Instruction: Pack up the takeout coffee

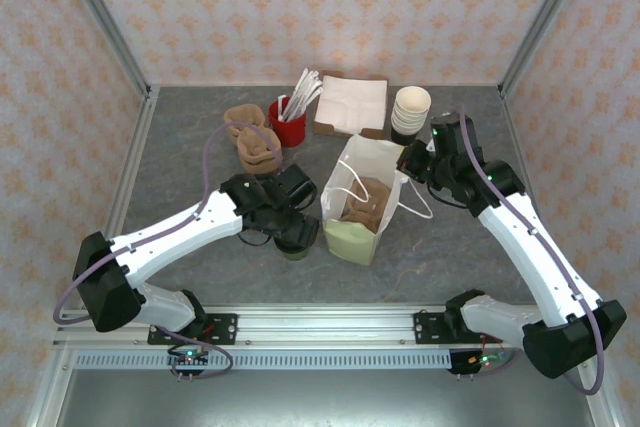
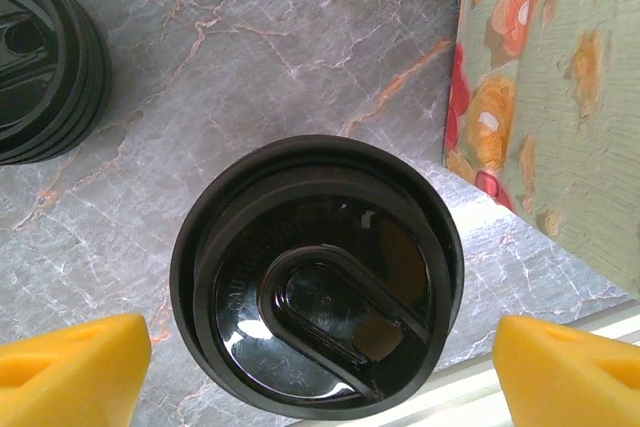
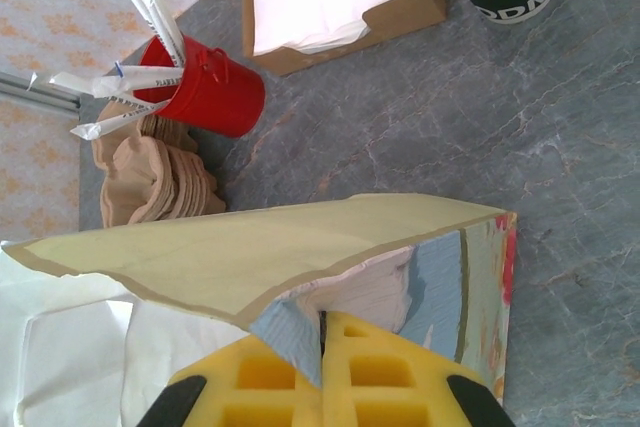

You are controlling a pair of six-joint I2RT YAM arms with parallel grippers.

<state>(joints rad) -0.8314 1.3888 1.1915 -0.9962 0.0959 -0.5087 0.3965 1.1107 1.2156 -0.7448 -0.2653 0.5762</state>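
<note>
Takeout coffee [image 2: 316,277]: stands on the table [image 2: 250,37], middle of the left wrist view, just beside the paper bag [image 1: 365,209], not in it yet.
Left gripper [image 2: 320,367]: spread wide, one yellow finger on each side of the coffee, not touching it.
Right gripper [image 3: 322,347]: pinching the paper bag's top edge, holding its mouth open.
Might go wrong: a hard squeeze could crush the coffee or pop its top; a crooked grab could tip it.
Also: if the edge slips free, the mouth could flop shut.

Robot lab booth with wallpapered panels [image 1: 330,7] and aluminium frame [image 1: 104,17].
</note>
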